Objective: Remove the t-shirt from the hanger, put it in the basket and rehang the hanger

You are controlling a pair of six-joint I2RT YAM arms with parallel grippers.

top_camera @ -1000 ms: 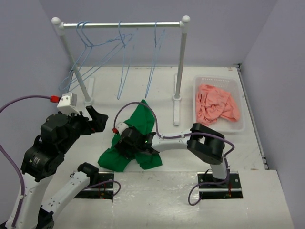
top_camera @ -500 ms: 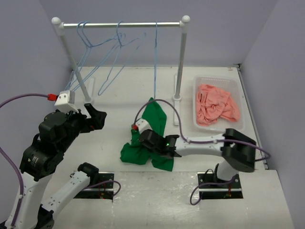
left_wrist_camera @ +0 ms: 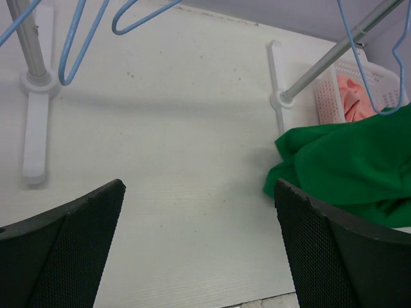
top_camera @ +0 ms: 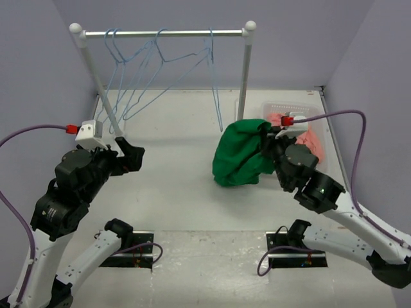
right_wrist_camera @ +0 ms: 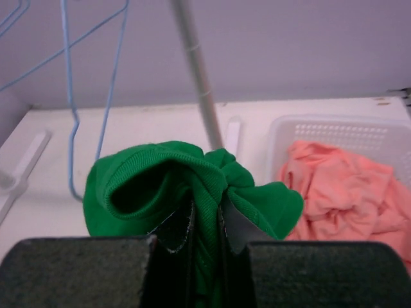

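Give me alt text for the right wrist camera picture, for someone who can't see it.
The right gripper is shut on a bunched fold of the dark green t-shirt. Behind it: a white basket of salmon-pink clothes at right, a rack post in the middle, a blue wire hanger hanging at left.

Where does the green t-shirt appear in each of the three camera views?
Top external: right of centre, the t-shirt bunched beside the white basket.
Left wrist: right edge, t-shirt below the basket.
Right wrist: bottom centre, t-shirt clamped in the right gripper, basket to its right.
Shared landmark: the basket.
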